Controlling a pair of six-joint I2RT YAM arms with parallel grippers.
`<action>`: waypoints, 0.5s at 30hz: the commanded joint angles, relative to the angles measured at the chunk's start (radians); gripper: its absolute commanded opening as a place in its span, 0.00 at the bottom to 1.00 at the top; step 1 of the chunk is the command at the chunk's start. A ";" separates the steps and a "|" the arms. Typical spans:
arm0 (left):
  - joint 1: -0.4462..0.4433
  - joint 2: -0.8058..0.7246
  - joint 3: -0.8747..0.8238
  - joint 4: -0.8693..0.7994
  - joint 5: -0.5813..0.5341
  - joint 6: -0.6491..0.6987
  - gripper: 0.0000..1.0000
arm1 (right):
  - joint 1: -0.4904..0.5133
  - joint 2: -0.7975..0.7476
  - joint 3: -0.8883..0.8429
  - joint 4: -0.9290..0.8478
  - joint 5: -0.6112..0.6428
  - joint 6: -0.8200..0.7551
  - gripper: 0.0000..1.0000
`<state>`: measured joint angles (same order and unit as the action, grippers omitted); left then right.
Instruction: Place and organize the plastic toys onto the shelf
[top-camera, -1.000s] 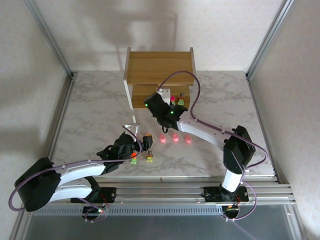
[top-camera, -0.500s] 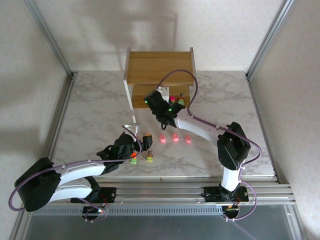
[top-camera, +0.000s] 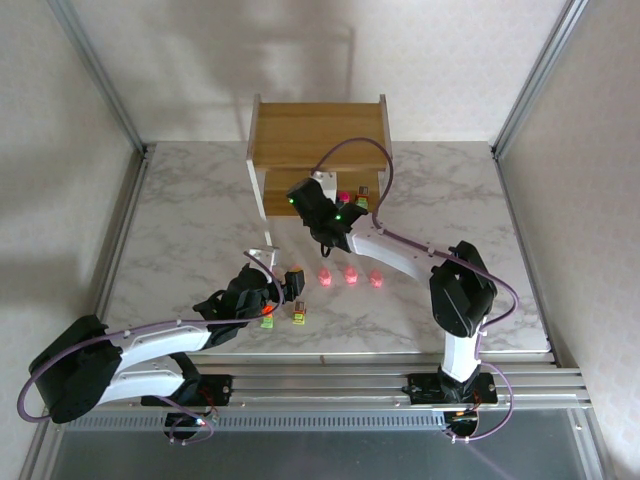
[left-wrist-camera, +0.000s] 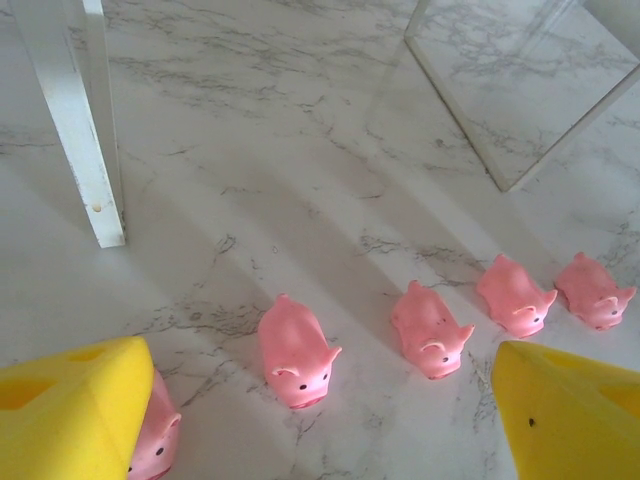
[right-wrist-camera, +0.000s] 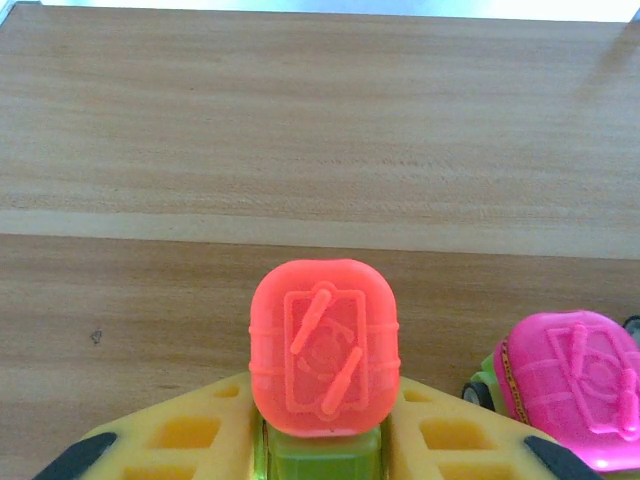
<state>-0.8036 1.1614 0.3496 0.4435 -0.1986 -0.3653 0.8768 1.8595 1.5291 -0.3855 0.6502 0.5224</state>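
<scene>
Grip, right: right gripper was closed on the green base of the orange-topped toy, jaws against both flanks.
Toy location: at the lower board of the shelf, just left of the magenta-topped toy; contact with the board could not be told.
Grip, left: left gripper stood wide open and held nothing.
Key relation: the nearest unobstructed pink pig lay just ahead of the left gripper, within the span of its jaws; the left arm was the nearer.
Pig axis: the body ran far-to-near in the left wrist view, snout toward the gripper and slightly right.
</scene>
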 joint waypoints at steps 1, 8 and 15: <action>-0.006 0.003 0.018 -0.015 -0.025 0.018 0.88 | -0.012 0.015 0.034 -0.008 0.002 -0.007 0.31; -0.006 0.002 0.017 -0.017 -0.024 0.017 0.88 | -0.012 -0.006 0.025 -0.009 0.003 -0.002 0.36; -0.006 0.003 0.017 -0.017 -0.025 0.016 0.87 | -0.009 -0.044 0.003 -0.001 0.002 -0.002 0.38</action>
<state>-0.8036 1.1614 0.3496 0.4435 -0.2024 -0.3653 0.8772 1.8591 1.5299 -0.3862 0.6498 0.5224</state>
